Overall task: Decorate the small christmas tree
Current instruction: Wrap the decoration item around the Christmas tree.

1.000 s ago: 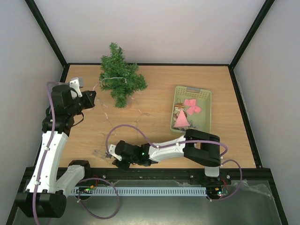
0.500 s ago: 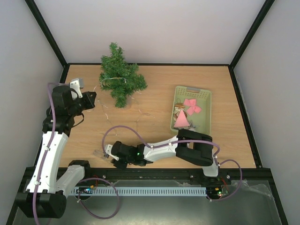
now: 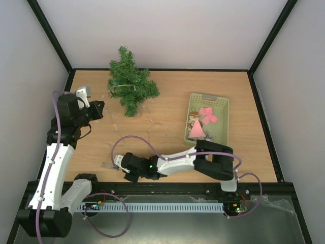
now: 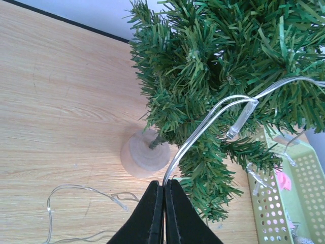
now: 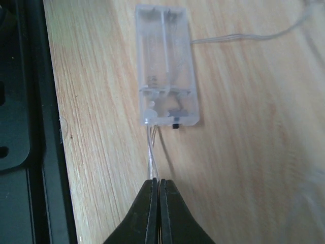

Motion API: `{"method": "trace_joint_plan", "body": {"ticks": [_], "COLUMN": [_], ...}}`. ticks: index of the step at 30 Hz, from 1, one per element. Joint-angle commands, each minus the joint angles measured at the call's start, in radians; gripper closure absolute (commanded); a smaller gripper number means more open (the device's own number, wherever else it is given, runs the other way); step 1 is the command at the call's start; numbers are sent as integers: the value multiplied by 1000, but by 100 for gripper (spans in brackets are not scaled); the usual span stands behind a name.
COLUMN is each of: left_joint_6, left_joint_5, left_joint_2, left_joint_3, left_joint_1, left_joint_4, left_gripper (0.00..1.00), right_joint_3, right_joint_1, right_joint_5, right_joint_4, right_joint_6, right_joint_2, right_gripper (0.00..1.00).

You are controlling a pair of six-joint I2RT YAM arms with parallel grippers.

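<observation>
Small christmas tree point(image 3: 129, 86): conical, bushy dark green needles, round pale foot, at the far left of the table point(image 3: 167, 101), clear light wire point(image 4: 203, 127) draped across it. Left gripper point(image 4: 163, 203) sat just near-left of the tree, pinched closed on that wire. Right gripper point(image 5: 159, 203), well apart at the near edge, was clamped on the wire beside the battery box point(image 5: 166, 66).

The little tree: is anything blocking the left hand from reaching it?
Nothing visible does. The left hand, shut on the clear light wire, is close to the small christmas tree, and that wire runs up into its branches.
</observation>
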State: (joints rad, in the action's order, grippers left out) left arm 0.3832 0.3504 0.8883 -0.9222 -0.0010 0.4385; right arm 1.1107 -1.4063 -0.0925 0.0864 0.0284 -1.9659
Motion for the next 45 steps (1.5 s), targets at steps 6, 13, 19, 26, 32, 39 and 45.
{"method": "trace_joint_plan", "body": {"ticks": [6, 13, 19, 26, 32, 39, 45], "left_joint_6": [-45, -37, -27, -40, -60, 20, -9], "left_joint_5": [-80, -89, -119, -210, -243, -38, -50], "left_joint_2": [-28, -28, -47, -90, -175, -245, -210], "left_joint_3": [-18, -3, -20, -105, -201, -145, -109], "left_joint_1": [6, 6, 6, 6, 6, 6, 6], "left_joint_4": [34, 37, 69, 136, 110, 91, 162], "left_gripper": [98, 98, 98, 98, 98, 98, 98], "right_joint_3": [-141, -226, -216, -222, -231, -440, -540], "right_joint_1": [-5, -5, -5, -5, -4, 45, 116], "right_joint_5": [168, 308, 538, 828, 933, 936, 660], "right_joint_4": [-47, -53, -148, -265, -429, -329, -102], "right_joint_6": [9, 36, 124, 216, 352, 481, 446], "right_joint_2": [405, 650, 831, 995, 998, 985, 874], "right_gripper": [98, 98, 98, 98, 98, 98, 98]}}
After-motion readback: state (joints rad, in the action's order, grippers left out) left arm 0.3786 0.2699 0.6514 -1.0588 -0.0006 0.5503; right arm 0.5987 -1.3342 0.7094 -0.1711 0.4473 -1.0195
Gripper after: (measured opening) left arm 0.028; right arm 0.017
